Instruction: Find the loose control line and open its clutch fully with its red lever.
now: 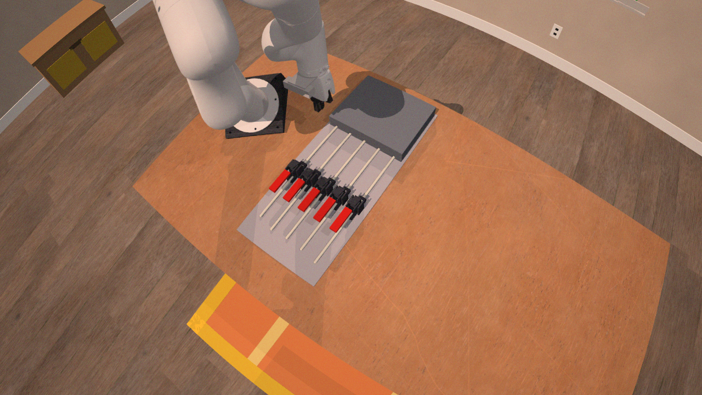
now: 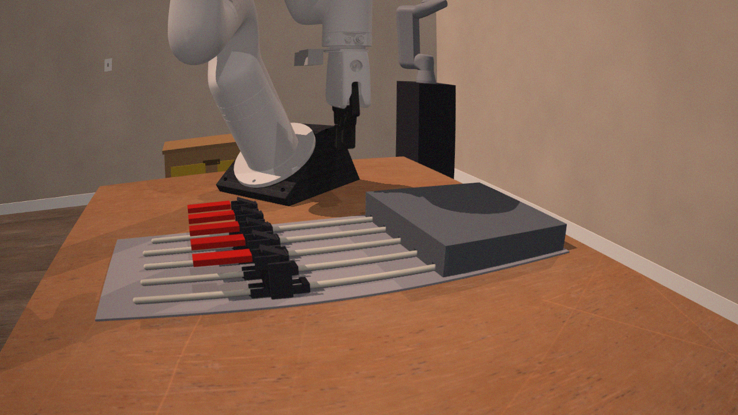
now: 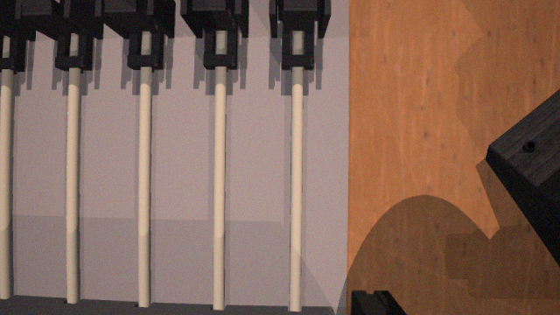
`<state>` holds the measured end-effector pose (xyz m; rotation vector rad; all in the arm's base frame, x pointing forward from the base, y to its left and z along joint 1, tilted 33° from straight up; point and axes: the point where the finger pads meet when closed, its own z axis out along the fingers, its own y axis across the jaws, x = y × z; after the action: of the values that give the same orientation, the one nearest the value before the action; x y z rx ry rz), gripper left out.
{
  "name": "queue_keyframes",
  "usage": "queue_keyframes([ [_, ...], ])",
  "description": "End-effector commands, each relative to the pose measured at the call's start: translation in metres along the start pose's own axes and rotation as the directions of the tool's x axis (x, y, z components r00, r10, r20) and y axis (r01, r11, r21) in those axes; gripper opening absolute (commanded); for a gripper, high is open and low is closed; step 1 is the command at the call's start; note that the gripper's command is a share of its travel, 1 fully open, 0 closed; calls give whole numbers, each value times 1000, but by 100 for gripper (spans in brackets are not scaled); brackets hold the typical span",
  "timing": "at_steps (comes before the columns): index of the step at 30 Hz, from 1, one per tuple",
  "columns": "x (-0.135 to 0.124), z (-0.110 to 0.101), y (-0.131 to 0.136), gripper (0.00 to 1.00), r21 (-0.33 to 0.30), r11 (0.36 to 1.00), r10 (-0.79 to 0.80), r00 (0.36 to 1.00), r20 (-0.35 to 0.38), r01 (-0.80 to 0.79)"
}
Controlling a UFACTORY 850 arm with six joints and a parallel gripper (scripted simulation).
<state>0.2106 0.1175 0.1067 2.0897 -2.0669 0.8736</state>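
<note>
Orange-brown wood forms the tabletop [image 1: 491, 245], carrying a pale grey base sheet [image 1: 275, 240] with the grey console [image 1: 383, 117] at one end. Five cream lines [image 1: 349, 148] run from it through black clutches [image 1: 338, 193], every red lever [image 1: 309, 198] lying flat. The fingers [image 2: 344, 121], pressed together on nothing, hang beside the console; descending shut, they could judge slack wrongly by merely nudging a line.

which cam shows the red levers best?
Top view: all five red levers lie unobstructed, side by side on the grey plate. The exterior view shows them side-on and stacked, overlapping. The wrist view misses them, showing only lines and black clutch ends.
</note>
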Motion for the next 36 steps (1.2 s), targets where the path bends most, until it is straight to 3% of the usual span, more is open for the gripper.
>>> queue_keyframes([
  [1,0,0,0,0,1,1000,0,1000,1,0],
  [18,0,0,-1,0,0,1000,0,1000,1,0],
  [22,37,20,-41,0,-2,1000,0,1000,4,0],
  [24,37,20,-41,0,-2,1000,0,1000,4,0],
  [25,51,27,-52,0,-1,1000,0,1000,3,0],
  [28,51,27,-52,0,-1,1000,0,1000,3,0],
  [30,67,34,-63,0,2,1000,1,1000,-1,-1],
  [36,68,36,-63,0,2,1000,1,1000,-1,-1],
])
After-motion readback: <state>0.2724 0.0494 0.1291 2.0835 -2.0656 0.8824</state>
